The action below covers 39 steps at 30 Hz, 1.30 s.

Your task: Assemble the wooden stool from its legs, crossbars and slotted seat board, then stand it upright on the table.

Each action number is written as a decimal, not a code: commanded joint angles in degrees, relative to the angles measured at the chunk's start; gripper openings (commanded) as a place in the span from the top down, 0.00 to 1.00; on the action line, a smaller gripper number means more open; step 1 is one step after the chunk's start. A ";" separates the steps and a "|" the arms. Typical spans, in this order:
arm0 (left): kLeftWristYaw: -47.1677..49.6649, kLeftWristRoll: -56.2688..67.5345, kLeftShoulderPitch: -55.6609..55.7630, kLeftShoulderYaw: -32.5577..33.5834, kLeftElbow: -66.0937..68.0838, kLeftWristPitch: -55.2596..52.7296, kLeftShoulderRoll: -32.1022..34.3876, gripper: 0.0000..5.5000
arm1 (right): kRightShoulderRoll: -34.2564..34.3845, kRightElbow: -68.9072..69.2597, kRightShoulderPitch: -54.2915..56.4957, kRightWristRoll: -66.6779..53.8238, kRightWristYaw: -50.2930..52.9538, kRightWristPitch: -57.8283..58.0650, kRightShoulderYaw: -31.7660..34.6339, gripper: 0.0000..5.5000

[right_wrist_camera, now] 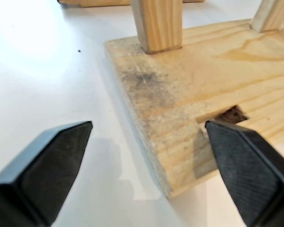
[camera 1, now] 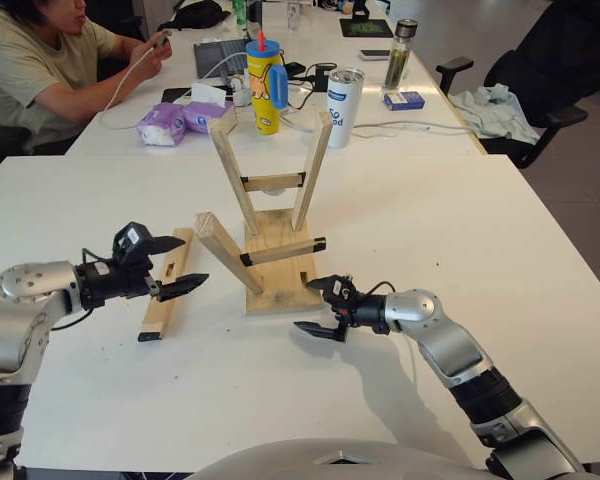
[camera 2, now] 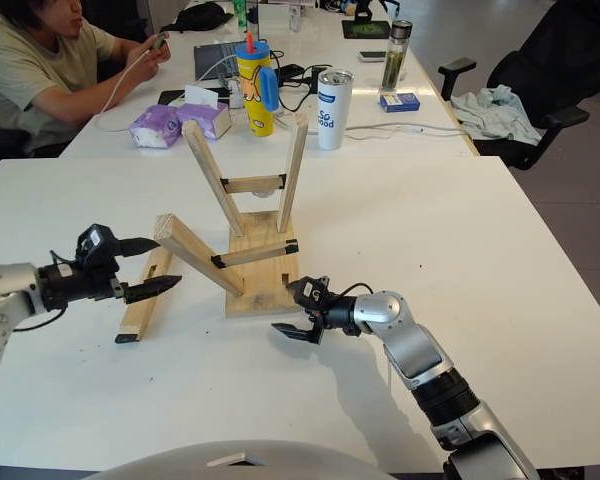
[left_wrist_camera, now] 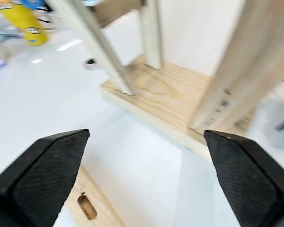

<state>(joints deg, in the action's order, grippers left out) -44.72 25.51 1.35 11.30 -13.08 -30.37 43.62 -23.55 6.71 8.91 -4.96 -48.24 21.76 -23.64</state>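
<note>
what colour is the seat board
Seat board: pale natural wood, grey smudge; best in the right wrist view.

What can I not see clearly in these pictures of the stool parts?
1. Right wrist view: a finger of the right gripper covers part of the empty slot in the seat board.
2. Left wrist view: the loose leg is cut off by the edge.
3. Left wrist view: the crossbar is blurred.

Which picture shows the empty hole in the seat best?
Right wrist view: the empty slot is close up in the seat board. Eye views show it tiny; the left wrist view shows legs instead.
</note>
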 commanded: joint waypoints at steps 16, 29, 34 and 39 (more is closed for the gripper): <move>32.26 -12.78 -17.63 0.28 -11.54 -14.87 -20.65 0.19 | 1.05 1.54 -7.29 0.30 4.62 5.97 -4.61 0.20; 29.17 -12.04 -11.51 -0.32 -3.32 -18.89 -17.38 0.51 | 2.04 -0.40 -6.04 0.18 4.79 4.94 -5.15 0.20; 28.23 -13.10 -11.19 -1.94 0.68 -15.50 -16.90 0.63 | 3.50 1.02 -5.67 -0.02 6.67 -1.19 -2.81 0.20; 28.95 -11.13 -5.98 1.79 3.45 -9.10 -19.39 0.63 | 4.71 6.19 -5.91 -3.91 7.42 -5.17 2.06 0.20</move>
<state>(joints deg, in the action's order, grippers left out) -16.46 13.52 -6.87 10.95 -12.31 -40.87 25.70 -19.12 9.60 3.21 -6.77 -41.17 17.24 -24.31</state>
